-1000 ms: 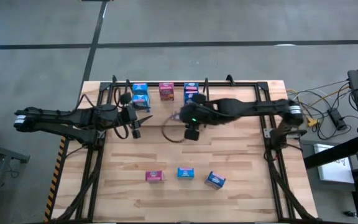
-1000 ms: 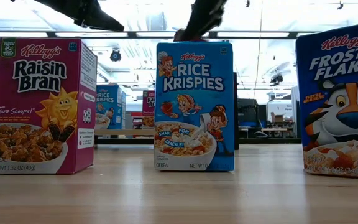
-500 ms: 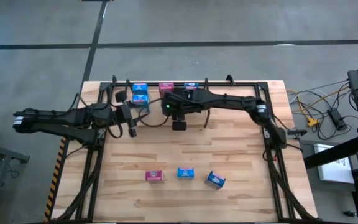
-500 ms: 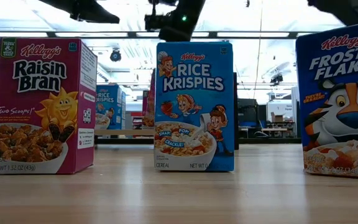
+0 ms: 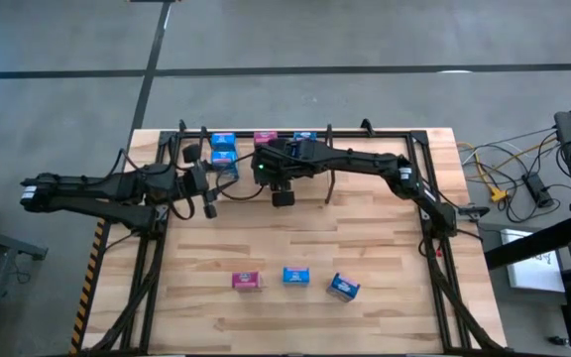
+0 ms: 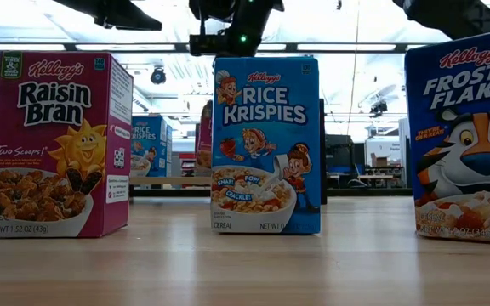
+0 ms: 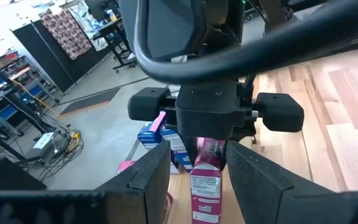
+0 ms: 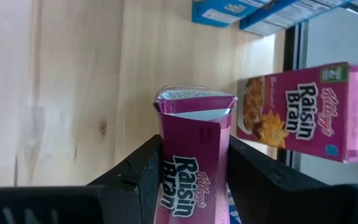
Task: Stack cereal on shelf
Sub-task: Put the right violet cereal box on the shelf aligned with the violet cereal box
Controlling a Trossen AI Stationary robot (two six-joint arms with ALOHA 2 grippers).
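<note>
While right pincer [image 8: 191,180] clamps pink box [image 8: 190,155], left pincer [image 7: 194,171] stays empty; three boxes at front.

Even overhead light w/ soft, faint shadows on the table [image 5: 295,238]; low view backlit by bright ceiling strips [image 6: 373,47], bkgd washed out and soft; left wrist fingers [image 7: 148,177] near the lens are blurred.

Two dark jointed arms — matte black casings, looping black cables, green indicator light [image 5: 263,167] — blocky black pincer fingers [image 8: 143,165]
</note>
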